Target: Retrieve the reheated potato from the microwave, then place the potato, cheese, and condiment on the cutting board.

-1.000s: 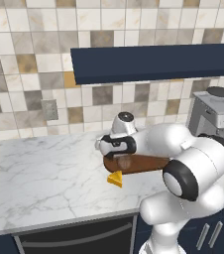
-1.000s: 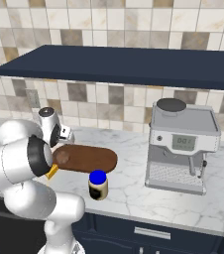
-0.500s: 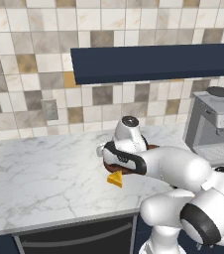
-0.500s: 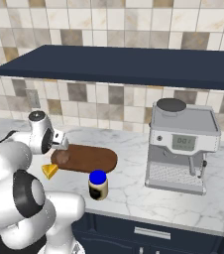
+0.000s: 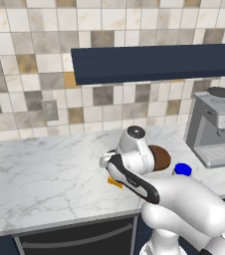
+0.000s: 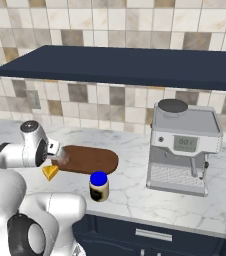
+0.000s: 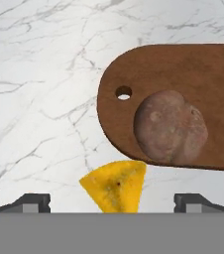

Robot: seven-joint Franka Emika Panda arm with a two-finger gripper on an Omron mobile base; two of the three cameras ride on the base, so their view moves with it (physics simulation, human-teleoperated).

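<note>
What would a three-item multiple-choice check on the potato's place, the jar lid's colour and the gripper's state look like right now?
1. Where is the potato?
A. on the cutting board
B. on the bare counter
C. in the gripper

2. What colour is the condiment lid?
A. red
B. blue
C. white

3. How does the gripper stand?
A. shut on the cheese
B. shut on the potato
C. open, holding nothing

Answers: 1 A, the hand view shows it resting on the board beside the hanging hole. 2 B, the right base view shows a blue lid. 3 C, the fingertips stand wide apart with the cheese lying on the counter between them.
</note>
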